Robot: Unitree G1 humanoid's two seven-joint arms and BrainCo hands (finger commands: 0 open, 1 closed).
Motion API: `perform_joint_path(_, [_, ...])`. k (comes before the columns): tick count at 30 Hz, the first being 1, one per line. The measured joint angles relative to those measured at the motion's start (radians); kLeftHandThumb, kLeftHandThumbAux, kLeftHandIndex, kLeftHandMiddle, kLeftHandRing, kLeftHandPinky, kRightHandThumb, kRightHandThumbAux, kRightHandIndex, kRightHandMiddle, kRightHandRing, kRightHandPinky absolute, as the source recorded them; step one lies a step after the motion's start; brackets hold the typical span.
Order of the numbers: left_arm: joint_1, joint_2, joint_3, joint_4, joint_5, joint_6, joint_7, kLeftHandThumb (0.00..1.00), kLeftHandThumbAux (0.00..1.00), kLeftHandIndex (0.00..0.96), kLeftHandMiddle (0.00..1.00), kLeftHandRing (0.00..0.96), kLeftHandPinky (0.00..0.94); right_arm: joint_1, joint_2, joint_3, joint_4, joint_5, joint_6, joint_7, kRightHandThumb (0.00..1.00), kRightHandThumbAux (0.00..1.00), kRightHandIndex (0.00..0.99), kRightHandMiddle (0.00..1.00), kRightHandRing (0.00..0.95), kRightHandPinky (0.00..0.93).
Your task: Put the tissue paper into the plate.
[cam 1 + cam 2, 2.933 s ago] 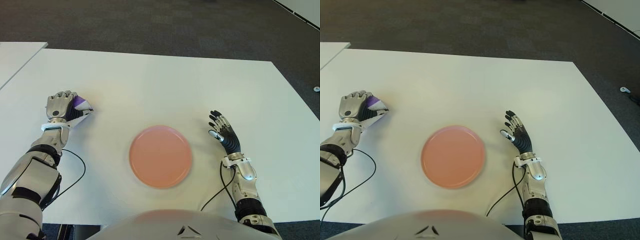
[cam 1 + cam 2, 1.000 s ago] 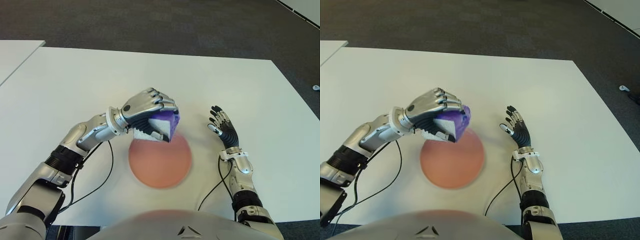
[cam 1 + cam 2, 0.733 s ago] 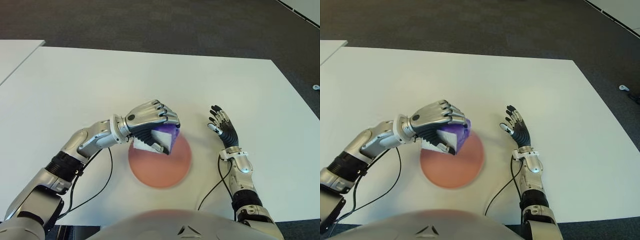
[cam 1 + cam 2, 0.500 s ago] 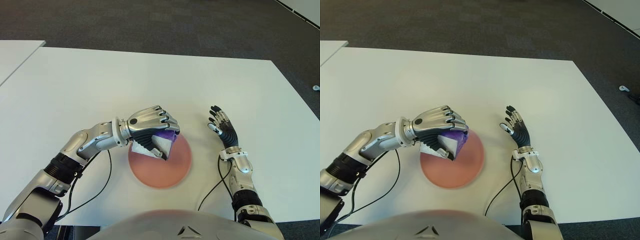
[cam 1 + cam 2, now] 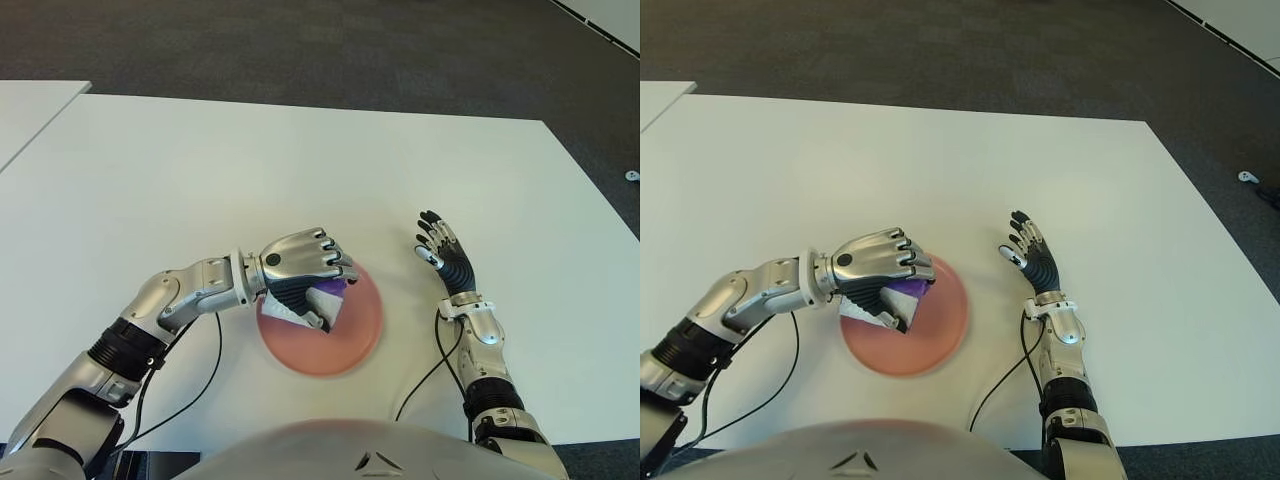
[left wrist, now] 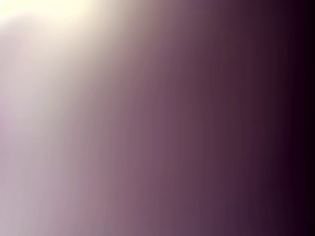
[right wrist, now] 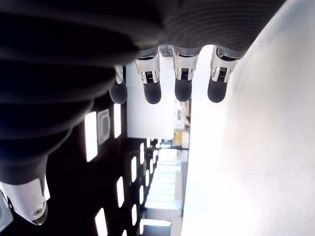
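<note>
White table [image 5: 300,170] filling most of the view. Dark grey carpet [image 5: 300,45] beyond its far edge, from 10 to 2 o'clock. Corner of a second white table [image 5: 30,115] at 10 o'clock. Small pale object [image 5: 632,177] on the carpet at 3 o'clock.

Two head views, set a little apart, looking forward and down over the white table [image 5: 300,160]; both sharing the pink plate [image 5: 355,335] near 6 o'clock, left hand [image 5: 300,270] over it, right hand [image 5: 1033,258] toward 3 o'clock. Left wrist view pressed close, only purple blur. Right wrist view hugging its own fingers [image 7: 183,88].
</note>
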Motion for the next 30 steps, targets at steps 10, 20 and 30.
perform_joint_path(10, [0.001,-0.058,-0.010,0.090,0.064,-0.033,0.176,0.848,0.671,0.392,0.533,0.815,0.797,-0.001,0.001,0.000,0.001,0.000,0.000,-0.003,0.000,0.563,0.000,0.000,0.000,0.000])
perform_joint_path(20, [-0.004,-0.061,-0.015,0.110,0.170,-0.025,0.313,0.849,0.668,0.399,0.529,0.754,0.687,-0.001,0.002,0.000,0.001,-0.001,0.000,-0.007,0.000,0.562,0.000,0.000,0.000,0.000])
perform_joint_path(30, [-0.036,-0.054,-0.058,0.130,0.220,0.008,0.323,0.098,0.560,0.050,0.066,0.071,0.063,-0.001,0.002,0.003,-0.001,-0.020,0.000,-0.025,0.000,0.553,0.000,0.000,0.000,0.000])
